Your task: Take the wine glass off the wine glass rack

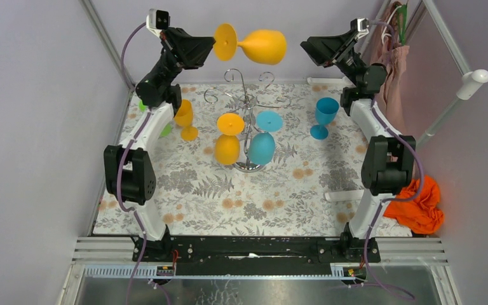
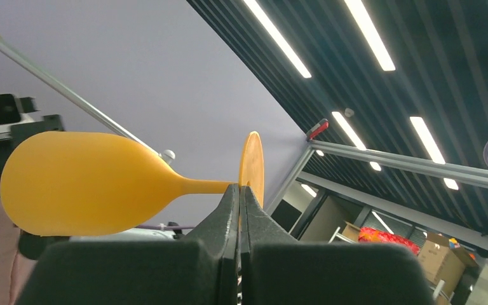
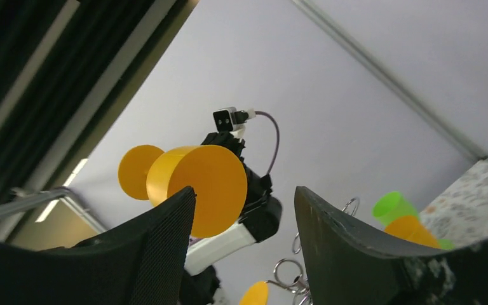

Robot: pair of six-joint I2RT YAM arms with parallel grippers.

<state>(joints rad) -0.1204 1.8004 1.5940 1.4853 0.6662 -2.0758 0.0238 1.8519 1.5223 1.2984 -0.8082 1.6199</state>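
Left gripper (image 1: 215,47) pinches the orange wine glass (image 1: 264,46) by the edge of its foot, well above the wine glass rack (image 1: 248,168), so next probably calls for passing it steadily to the spread-open right gripper (image 1: 310,47).

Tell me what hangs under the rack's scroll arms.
An orange glass and a blue glass hang upside down from the wine glass rack; their bowls mostly hide its base.

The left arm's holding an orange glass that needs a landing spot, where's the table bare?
Bare: the near cloth between the wine glass rack and the arms' black mounting bar. Crowded: the far half, a standing orange glass left of the rack, a blue glass right.
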